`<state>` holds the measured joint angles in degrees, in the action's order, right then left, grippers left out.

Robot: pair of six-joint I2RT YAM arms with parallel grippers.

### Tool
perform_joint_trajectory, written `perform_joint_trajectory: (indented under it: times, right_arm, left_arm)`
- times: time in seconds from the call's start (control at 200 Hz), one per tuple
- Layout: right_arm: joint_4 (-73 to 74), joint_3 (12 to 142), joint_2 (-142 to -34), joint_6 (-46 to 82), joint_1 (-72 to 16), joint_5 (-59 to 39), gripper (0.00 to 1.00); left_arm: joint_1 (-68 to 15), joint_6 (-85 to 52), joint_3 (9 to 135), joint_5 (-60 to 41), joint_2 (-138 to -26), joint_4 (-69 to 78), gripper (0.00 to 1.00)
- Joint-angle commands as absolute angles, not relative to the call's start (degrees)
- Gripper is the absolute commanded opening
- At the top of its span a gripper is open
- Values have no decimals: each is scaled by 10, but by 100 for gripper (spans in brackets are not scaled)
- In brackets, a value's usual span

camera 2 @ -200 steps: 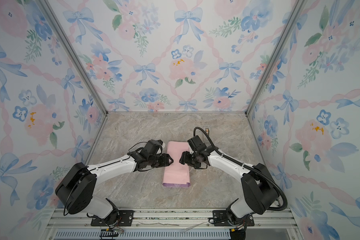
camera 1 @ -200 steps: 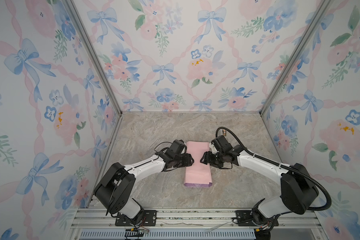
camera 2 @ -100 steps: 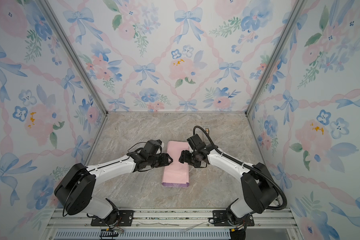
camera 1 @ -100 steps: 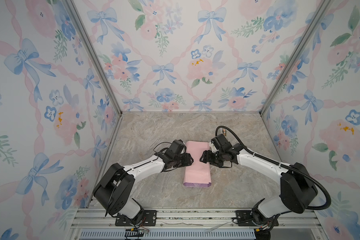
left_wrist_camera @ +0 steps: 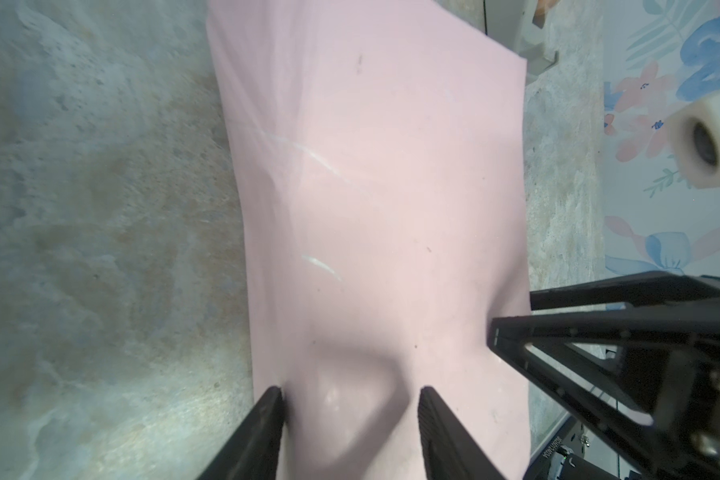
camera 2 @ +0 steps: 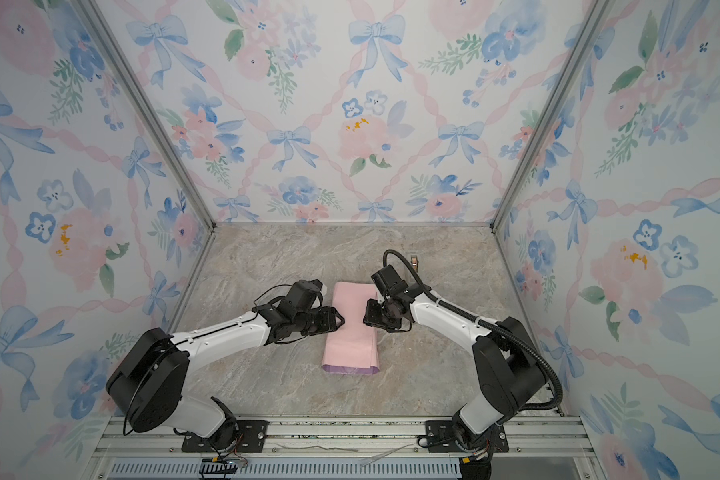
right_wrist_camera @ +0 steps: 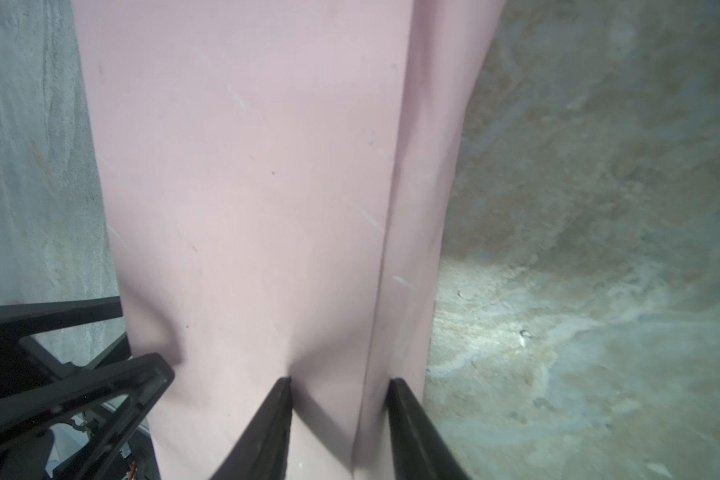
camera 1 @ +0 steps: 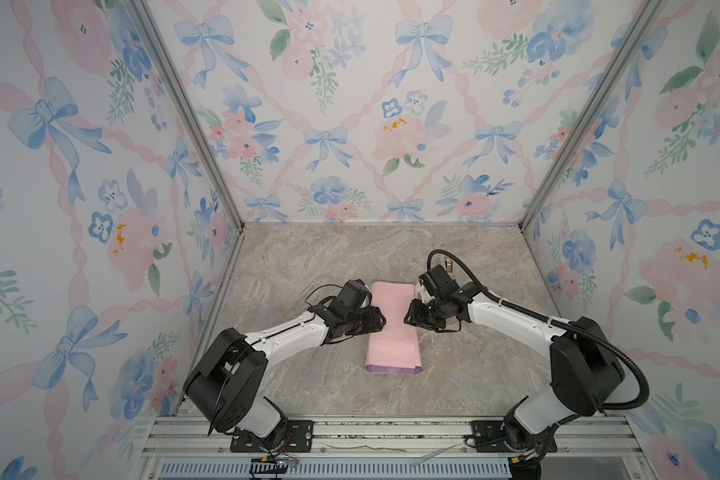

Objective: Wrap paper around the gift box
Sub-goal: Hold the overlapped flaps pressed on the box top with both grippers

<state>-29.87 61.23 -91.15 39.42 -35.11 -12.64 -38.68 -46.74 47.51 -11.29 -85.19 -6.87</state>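
Found the paper [camera 1: 393, 328] folded into a long pink sleeve, lying flat at mid-table [camera 1: 308, 266], lengthwise from near to far in both top views. Noted a lilac lip at its near end, with neither gripper on it. Logged the left gripper [camera 1: 381, 321] against the sleeve's left edge about mid-length, and the right gripper [camera 1: 408, 318] against the right edge opposite, the sleeve lying between the two. Checked the left wrist view: jaws about half apart, fingertips [left_wrist_camera: 273, 399] pressed into the paper, one at its edge and one further in, with a shaded hump raised between them. Appears to press rather than clamp, so far as visible. Checked the right wrist view: jaws likewise apart, fingertips [right_wrist_camera: 283, 390] dimpling the paper on either side of an overlap seam, no firm hold evident. Could not make out the box in any view. Found the sleeve's far right corner covered by the right wrist in both top views. Glimpsed the right wrist's pale camera housing, blurred, and further back a small dispenser [camera 1: 448, 262], half hidden behind the right arm's cable.
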Motion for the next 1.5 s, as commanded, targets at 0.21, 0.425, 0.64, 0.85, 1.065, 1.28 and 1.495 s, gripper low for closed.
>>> perform_joint_trajectory:
  times: [0.21, 0.425, 0.64, 0.85, 1.065, 1.28, 1.495]
  right_arm:
    - [-292, 627, -935, 395, -370, -117, 37]
    - [-287, 652, -964, 388, -377, -119, 37]
    - [-278, 659, -973, 370, -377, -124, 37]
    - [-270, 654, -977, 362, -376, -127, 37]
    - [-263, 642, -970, 367, -373, -127, 37]
    - [-259, 635, -964, 381, -373, -131, 36]
    - [-243, 621, -953, 410, -375, -142, 36]
  left_arm:
    - [-365, -465, 442, -102, -804, -65, 55]
    - [-347, -460, 425, -93, -752, -65, 54]
    - [-329, -428, 425, -105, -700, -70, 52]
    - [-323, -401, 455, -157, -703, -72, 41]
    - [-333, -373, 483, -194, -747, -61, 30]
    - [-353, -360, 490, -202, -802, -21, 24]
    - [-356, -360, 491, -220, -858, 23, 21]
